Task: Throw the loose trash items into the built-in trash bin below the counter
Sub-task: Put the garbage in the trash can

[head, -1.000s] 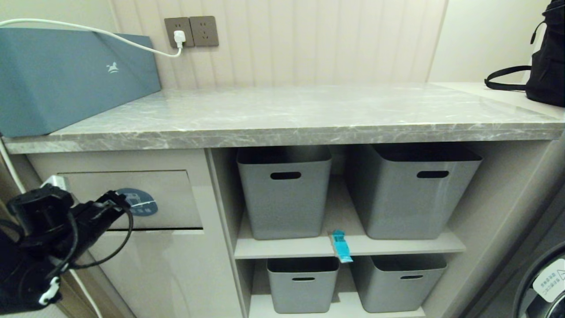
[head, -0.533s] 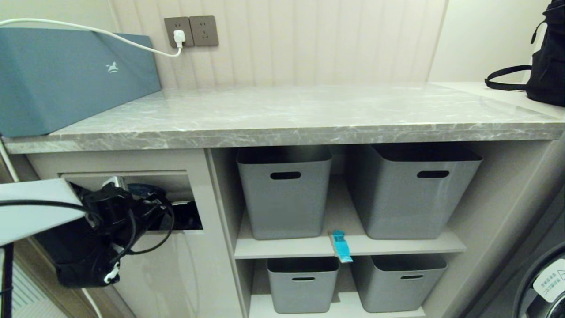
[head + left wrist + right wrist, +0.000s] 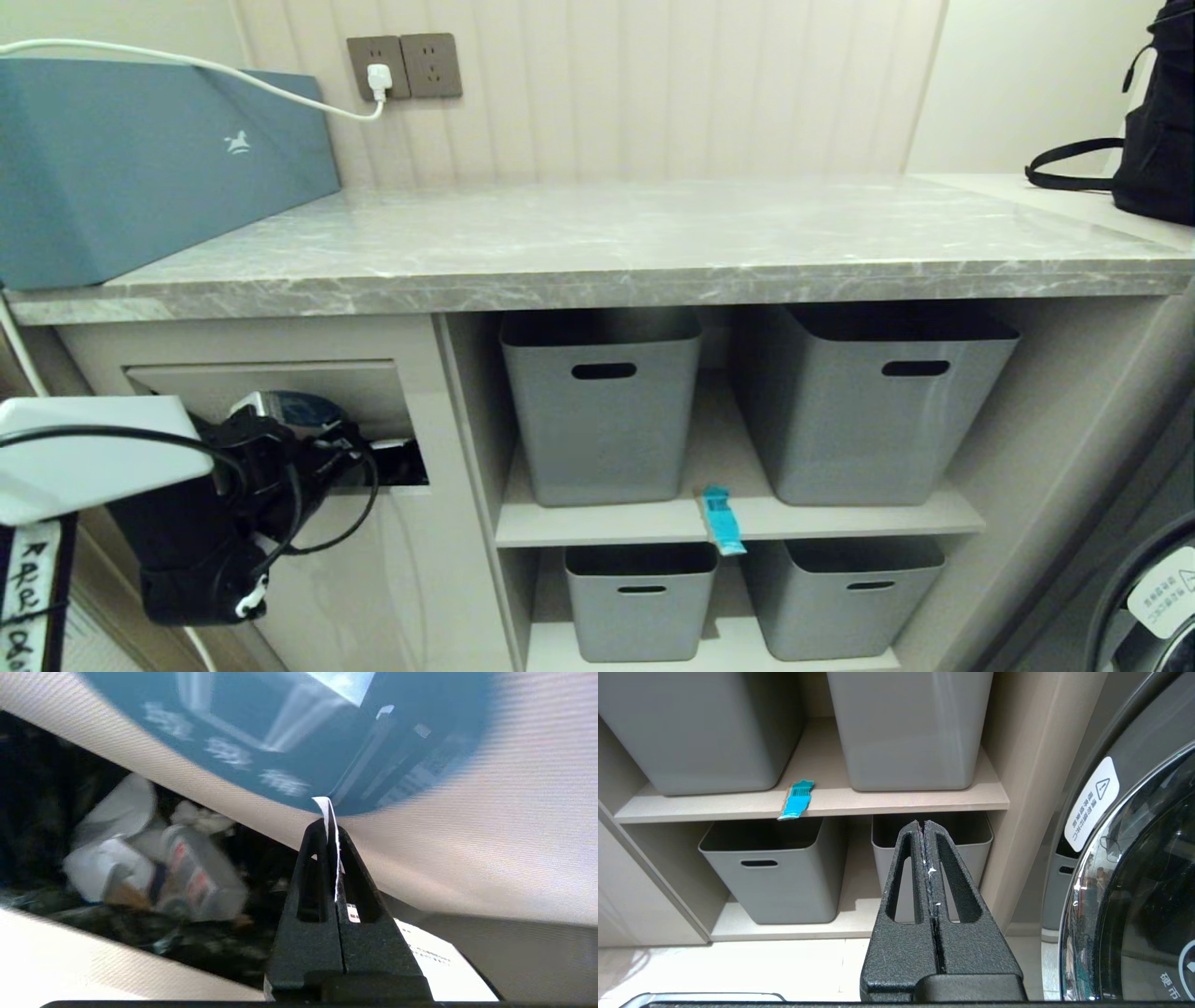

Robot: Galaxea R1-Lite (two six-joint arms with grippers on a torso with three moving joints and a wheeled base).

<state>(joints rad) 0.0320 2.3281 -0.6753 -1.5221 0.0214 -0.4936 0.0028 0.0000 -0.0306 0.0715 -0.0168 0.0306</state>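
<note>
Pinching a white paper strip (image 3: 331, 826), left end effector (image 3: 328, 823) pressing the built-in trash bin (image 3: 317, 385) flap inward, right end effector (image 3: 921, 825) closed, empty.

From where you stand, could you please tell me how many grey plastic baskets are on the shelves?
4. Upper shelf: one at left and one at right. Lower shelf: one at left and one at right. None appears hidden.

The head view looks forward and down at the table (image 3: 653, 243) and the shelves (image 3: 738, 523) under it, from a middle distance. The left wrist view is very near the bin flap (image 3: 467, 826), facing into the opening. The right wrist view looks from low at the shelves and shares with the head view the teal wrapper (image 3: 797, 799) and the grey baskets (image 3: 770, 868).
</note>
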